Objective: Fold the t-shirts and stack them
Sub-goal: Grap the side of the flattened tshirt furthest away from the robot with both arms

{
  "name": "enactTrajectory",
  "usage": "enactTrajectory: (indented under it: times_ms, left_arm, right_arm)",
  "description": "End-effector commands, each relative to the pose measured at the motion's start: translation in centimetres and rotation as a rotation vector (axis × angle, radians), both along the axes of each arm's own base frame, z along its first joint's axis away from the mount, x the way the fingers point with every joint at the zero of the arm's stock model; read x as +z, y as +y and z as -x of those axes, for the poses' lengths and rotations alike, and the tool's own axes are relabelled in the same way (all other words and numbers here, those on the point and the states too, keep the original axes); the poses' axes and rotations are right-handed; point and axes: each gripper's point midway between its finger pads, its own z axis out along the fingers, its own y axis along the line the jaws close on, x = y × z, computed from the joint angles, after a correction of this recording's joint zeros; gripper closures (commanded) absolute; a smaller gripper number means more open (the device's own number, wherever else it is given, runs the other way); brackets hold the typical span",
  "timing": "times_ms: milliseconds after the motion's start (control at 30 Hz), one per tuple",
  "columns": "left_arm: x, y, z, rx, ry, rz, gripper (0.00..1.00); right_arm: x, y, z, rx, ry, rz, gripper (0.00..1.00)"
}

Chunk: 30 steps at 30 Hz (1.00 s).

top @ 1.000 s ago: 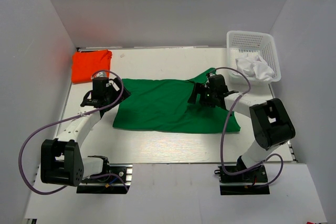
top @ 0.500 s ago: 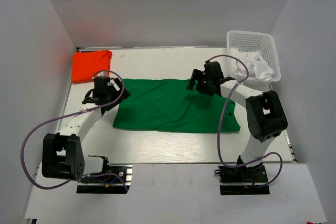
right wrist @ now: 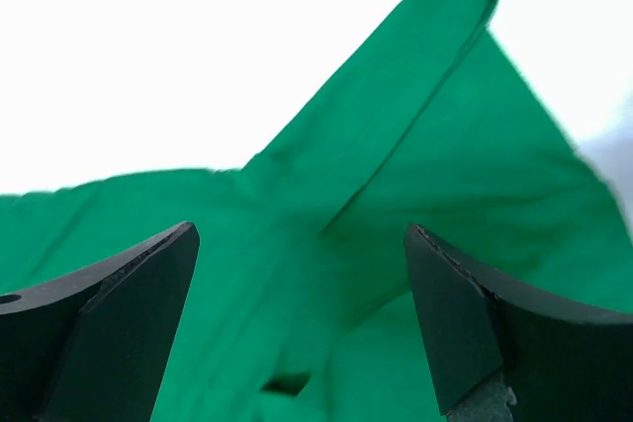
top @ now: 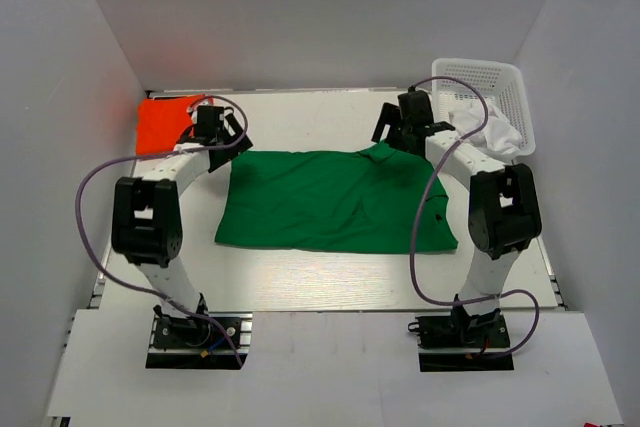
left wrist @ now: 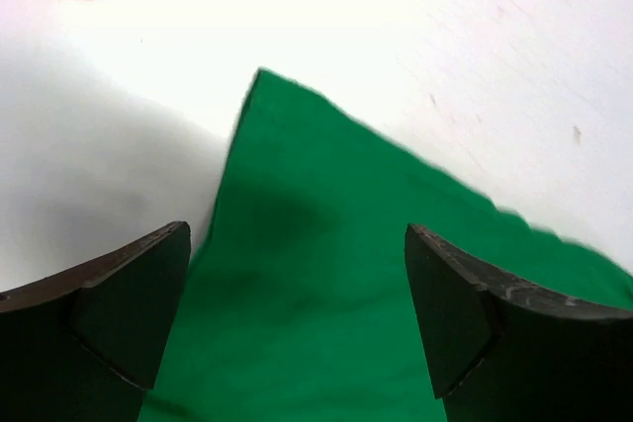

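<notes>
green t-shirt (top: 330, 202): matt soft cloth | basket (top: 478, 75): white plastic mesh | table (top: 300, 277): smooth, matt white

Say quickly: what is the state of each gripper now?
Left gripper: open, holding nothing, over a corner of the bright green cloth t-shirt.
Right gripper: open, holding nothing, over its far edge.

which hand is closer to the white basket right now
Right. The right hand hovers over the green shirt at its far edge, just left of the white basket in the top view. The left hand is far off, beside the orange shirt.
</notes>
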Motion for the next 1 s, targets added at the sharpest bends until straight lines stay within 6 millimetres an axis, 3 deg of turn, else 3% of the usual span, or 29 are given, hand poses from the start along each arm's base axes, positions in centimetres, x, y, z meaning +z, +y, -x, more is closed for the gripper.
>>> enactTrajectory:
  times_ms: [0, 33, 100, 133, 167, 233, 367, 567, 667, 700, 733, 767, 967]
  left_arm:
    - [-0.6, 1.4, -2.4, 0.036, 0.013, -0.076, 0.02]
    - [0.0, 1.5, -3.6, 0.049, -0.007, -0.087, 0.04]
    - [-1.7, 1.6, -4.4, 0.055, 0.028, -0.1, 0.06]
    - [-1.4, 1.6, -5.1, 0.055, 0.022, -0.099, 0.1]
    - [-1.7, 1.5, -5.5, 0.055, 0.025, -0.099, 0.12]
    - [-3.2, 1.5, -5.7, 0.053, 0.078, -0.107, 0.12]
    - [-5.3, 1.7, -5.4, 0.064, 0.14, -0.118, 0.22]
    - [-6.4, 1.1, -5.7, 0.05, 0.139, -0.087, 0.4]
    - [-7.3, 0.6, -5.8, 0.034, 0.16, -0.07, 0.64]
    - [-7.4, 0.2, -6.1, 0.018, 0.16, -0.051, 0.83]
    - [-7.4, 0.1, -6.1, 0.018, 0.16, -0.051, 0.97]
    - [-7.4, -0.1, -6.0, 0.007, 0.161, -0.038, 1.0]
    - [-8.6, -0.2, -4.8, 0.001, 0.186, -0.034, 1.0]
  right_arm:
    - [0.7, -1.2, -1.4, -0.011, -0.02, 0.044, 0.1]
    - [0.3, -1.5, -1.7, -0.002, -0.016, 0.057, 0.1]
    - [0.9, -1.6, -2.4, -0.005, -0.031, 0.059, 0.1]
    - [0.3, -2.0, -2.7, -0.014, -0.021, 0.067, 0.1]
    - [0.9, -2.1, -3.2, -0.016, -0.032, 0.07, 0.1]
    - [0.7, -2.3, -3.7, -0.005, -0.032, 0.076, 0.1]
    - [-0.3, -3.4, -4.9, -0.022, 0.005, 0.117, 0.1]
    - [-2.0, -3.4, -6.3, -0.002, 0.029, 0.112, 0.1]
    - [-2.7, -3.7, -7.3, -0.011, 0.036, 0.121, 0.1]
    - [-4.2, -3.8, -7.4, -0.014, 0.066, 0.122, 0.1]
    - [-4.1, -4.0, -7.8, -0.028, 0.065, 0.12, 0.1]
    - [-3.6, -3.8, -8.5, -0.034, 0.051, 0.112, 0.1]
    - [-5.6, -5.1, -9.8, -0.15, 0.069, 0.123, 0.1]
